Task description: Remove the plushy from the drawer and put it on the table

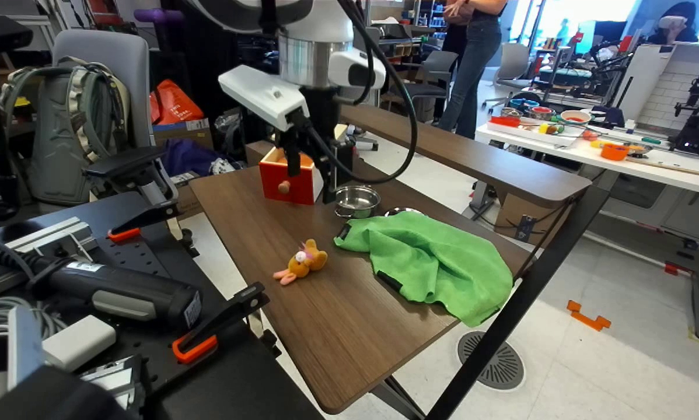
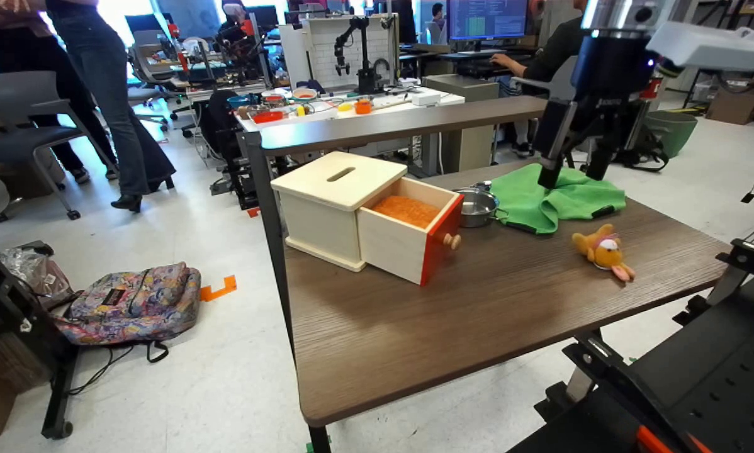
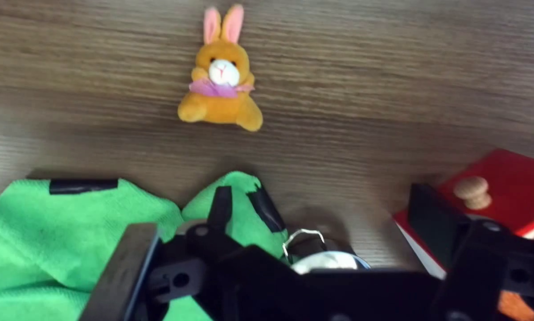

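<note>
Hanging over the table (image 2: 452,340), the gripper (image 2: 572,174) has its jaws spread wide, unclenched. Orange bunny plushy (image 3: 221,73) lies face up on the table, well apart from the red-fronted drawer (image 2: 399,248) (pulled partway out of its wooden box (image 2: 323,223)). From where I stand, metal pot (image 1: 357,201) sits between drawer and green cloth (image 1: 437,256).

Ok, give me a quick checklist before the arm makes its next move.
1. Plushy out of the drawer and on the table: ok.
2. Gripper open and holding nothing: ok, jaws spread.
3. Plushy and gripper apart: ok, in every view.
4. Drawer pushed in: not ok, it stands open, though the task doesn't ask for closing.
5. Height clearance above the metal pot: the fingers are above its rim, but by how much I cannot tell from these angles.
</note>
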`<state>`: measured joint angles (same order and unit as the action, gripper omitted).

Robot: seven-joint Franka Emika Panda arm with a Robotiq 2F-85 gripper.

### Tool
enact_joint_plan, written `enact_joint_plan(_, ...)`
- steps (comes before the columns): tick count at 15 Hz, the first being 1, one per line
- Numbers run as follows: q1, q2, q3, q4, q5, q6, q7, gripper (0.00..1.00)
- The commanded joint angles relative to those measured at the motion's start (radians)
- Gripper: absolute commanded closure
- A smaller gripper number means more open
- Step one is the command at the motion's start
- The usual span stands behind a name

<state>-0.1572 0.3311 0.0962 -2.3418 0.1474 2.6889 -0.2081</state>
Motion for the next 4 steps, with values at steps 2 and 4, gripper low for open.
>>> enact_joint_plan(2, 0.021, -0.015, -0.011, 0.000, 0.009, -0.003, -0.003, 0.00)
enact_joint_plan(4, 0.020, -0.004, -0.015, 0.000, 0.008, -0.003, -0.002, 0.00)
